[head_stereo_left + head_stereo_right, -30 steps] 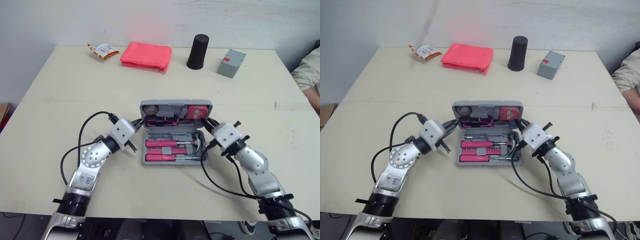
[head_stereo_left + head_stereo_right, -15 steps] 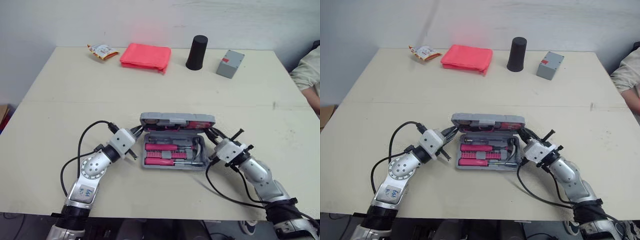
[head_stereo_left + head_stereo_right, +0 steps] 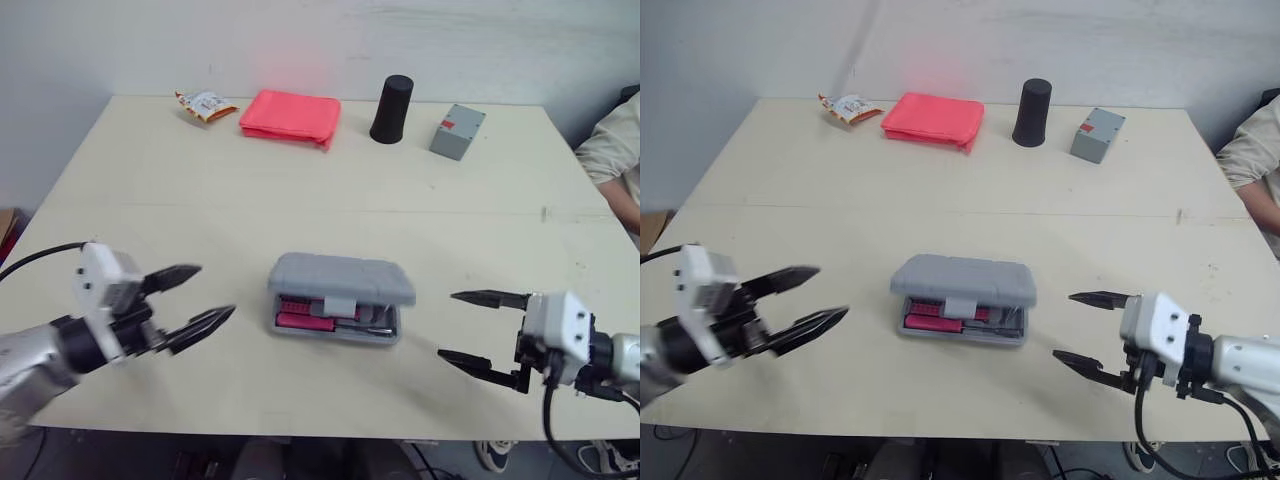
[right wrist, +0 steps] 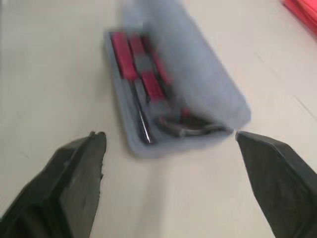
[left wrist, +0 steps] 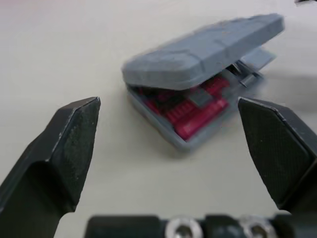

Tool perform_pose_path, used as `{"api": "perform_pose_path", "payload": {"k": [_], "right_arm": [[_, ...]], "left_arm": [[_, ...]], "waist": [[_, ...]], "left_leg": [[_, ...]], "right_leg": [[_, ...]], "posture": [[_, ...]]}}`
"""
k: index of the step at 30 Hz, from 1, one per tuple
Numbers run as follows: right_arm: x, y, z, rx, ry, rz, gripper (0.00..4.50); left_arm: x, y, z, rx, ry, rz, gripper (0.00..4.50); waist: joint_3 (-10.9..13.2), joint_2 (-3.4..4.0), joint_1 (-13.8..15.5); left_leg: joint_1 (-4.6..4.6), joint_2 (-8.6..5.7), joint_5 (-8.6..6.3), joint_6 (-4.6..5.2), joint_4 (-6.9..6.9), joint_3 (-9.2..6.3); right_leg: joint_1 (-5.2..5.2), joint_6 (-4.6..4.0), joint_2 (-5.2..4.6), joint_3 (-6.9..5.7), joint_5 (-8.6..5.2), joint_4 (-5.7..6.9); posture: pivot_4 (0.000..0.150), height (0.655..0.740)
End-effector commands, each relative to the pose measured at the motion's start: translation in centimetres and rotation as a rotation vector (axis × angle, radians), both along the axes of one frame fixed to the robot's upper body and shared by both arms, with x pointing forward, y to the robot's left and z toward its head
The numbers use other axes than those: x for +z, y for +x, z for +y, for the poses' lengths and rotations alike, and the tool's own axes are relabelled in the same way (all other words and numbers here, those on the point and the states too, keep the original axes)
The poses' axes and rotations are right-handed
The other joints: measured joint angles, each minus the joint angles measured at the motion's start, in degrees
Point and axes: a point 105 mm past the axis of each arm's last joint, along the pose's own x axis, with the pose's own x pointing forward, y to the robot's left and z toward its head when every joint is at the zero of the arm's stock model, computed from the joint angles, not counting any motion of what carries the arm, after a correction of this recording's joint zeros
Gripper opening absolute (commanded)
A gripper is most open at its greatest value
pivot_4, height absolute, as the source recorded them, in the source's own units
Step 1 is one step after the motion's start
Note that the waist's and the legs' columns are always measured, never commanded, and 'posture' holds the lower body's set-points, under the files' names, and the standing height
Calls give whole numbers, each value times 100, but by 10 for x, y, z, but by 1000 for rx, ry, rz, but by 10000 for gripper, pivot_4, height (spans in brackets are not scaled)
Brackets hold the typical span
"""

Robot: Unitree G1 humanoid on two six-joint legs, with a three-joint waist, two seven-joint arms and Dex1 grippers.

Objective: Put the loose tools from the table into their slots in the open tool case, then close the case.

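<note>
From the head camera, the tool case (image 3: 340, 297) lies at the middle of the table (image 3: 150, 180), toward its near edge. Its grey lid is lowered most of the way but not shut, and pink tools (image 3: 300, 320) show in the gap along the front. The left jaws are spread wide on the robot's left of the case, tips pointing toward it, well apart from it and holding nothing. The right jaws are spread just as wide on the case's other side, also clear of it and empty.

Along the far edge are a snack packet (image 3: 205, 102), a folded pink cloth (image 3: 290, 115), a black cup (image 3: 391, 109) and a grey box (image 3: 457, 132). The box bears a small red label and the packet has print, but neither can be read. A person's sleeve (image 3: 612, 150) shows at the right edge.

In the left wrist view, the case sits beyond the tips of the two parted black fingers (image 5: 59, 148), framed between them and touching neither. Its lid (image 5: 203, 49) is ajar over pink handles.

In the right wrist view, the case is blurred and lies ahead between the parted fingers (image 4: 74, 183). No writing on it is legible.
</note>
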Motion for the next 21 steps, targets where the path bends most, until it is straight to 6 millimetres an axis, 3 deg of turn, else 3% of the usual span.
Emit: {"api": "perform_pose_path", "payload": {"k": [1, 5, 11, 14, 21], "right_arm": [[1, -11, 10, 61, 47, 165, 44780], [-21, -16, 17, 97, -49, 202, 44780], [-42, -22, 29, 125, -86, 304, 44780], [-53, -14, 36, 114, -100, 303, 36136], [-78, -3, 48, 120, -156, 315, 268]], "left_arm": [[10, -18, 9, -124, -26, 108, 45000], [10, 8, 27, -69, 107, 46, 45000], [0, 78, 17, -60, 232, -92, 45000], [-9, 116, 3, -74, 271, -138, 36384], [-30, 173, -40, -191, 332, -172, 3027]], "waist": [[6, -9, 4], [13, 1, 46], [15, 3, 69], [15, 2, 64], [15, -5, 31]], "left_leg": [[1, -2, -1, 1, -1, 0], [-36, -14, -4, 4, -8, -1], [-46, -16, -5, 6, -4, 3], [-46, -17, -2, 6, 2, 5], [-153, -14, 22, -23, 76, 9]], "right_leg": [[-2, -1, -2, 0, 0, 0], [-41, -4, -14, -1, -1, -13], [-46, -2, -15, 0, 0, -20], [-48, 3, -16, 0, 3, -9], [-167, 6, -1, -7, 4, 113]], "posture": [[1500, 7361], [1500, 7361], [1500, 7361], [1500, 7361], [1500, 7361]]}}
